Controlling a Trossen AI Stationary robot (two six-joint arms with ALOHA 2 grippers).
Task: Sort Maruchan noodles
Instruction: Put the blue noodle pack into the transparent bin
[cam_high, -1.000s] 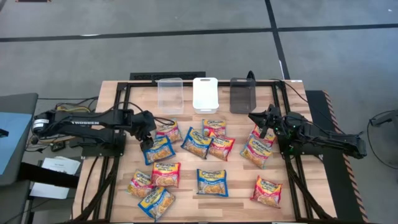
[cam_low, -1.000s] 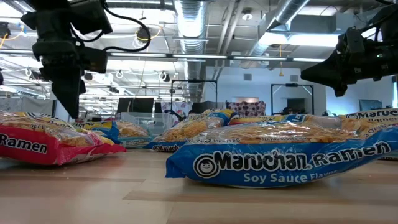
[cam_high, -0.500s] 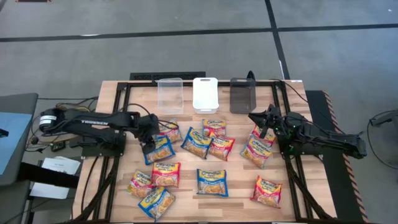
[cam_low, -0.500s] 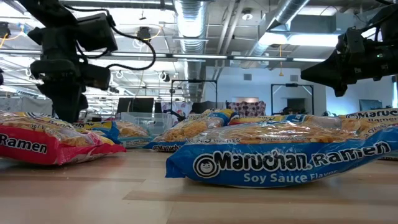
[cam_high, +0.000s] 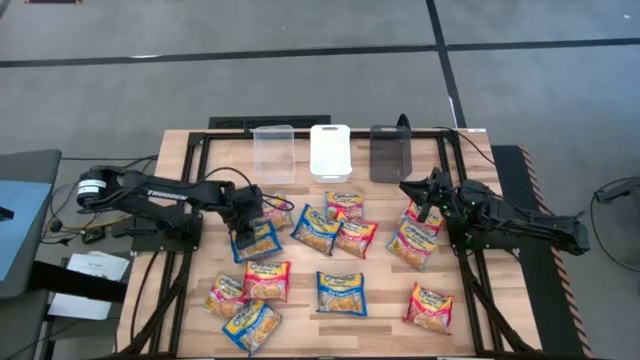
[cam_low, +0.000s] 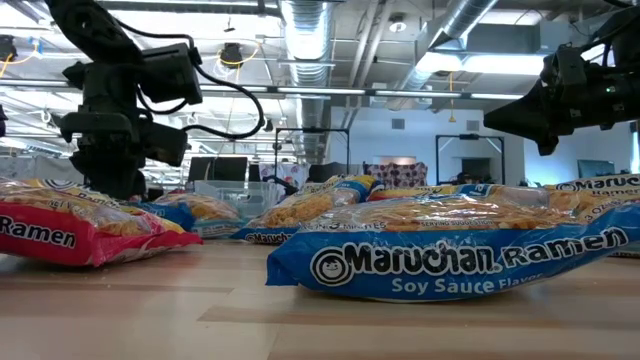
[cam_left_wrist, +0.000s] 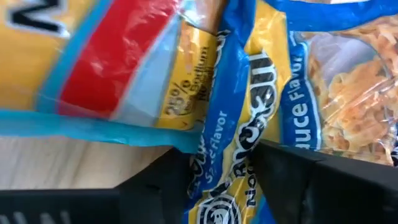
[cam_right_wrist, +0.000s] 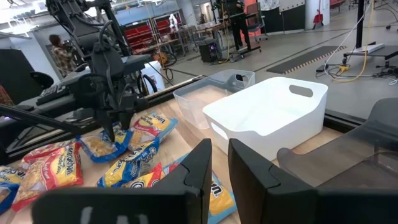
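While the right arm waits, we find the left gripper (cam_high: 246, 222) lowered onto a blue soy sauce packet (cam_high: 256, 240) lying near the left of the table (cam_high: 390, 300), just in front of the clear bin (cam_high: 272, 152). In the left wrist view its two dark fingers (cam_left_wrist: 292, 177) straddle a fold of the blue-and-yellow wrapper (cam_left_wrist: 236, 143), parted only slightly, with the plastic bunched between them; we judge they are pinching it, though the packet lies on the table, not lifted. Taking the wrapper by its edge makes sense to us, since the packet is flat and offers little else to grab.

The other Maruchan noodles (cam_high: 342, 292) are scattered across the wood, some overlapping, all outside the bins. The white bin (cam_high: 330, 150) and dark bin (cam_high: 390, 152) stand beside the clear one along the far edge, within reach of either arm, which suits sorting by flavour.

The right gripper (cam_high: 428, 200) hovers above the packets on the right side, its fingers (cam_right_wrist: 249, 171) a narrow gap apart and holding nothing.
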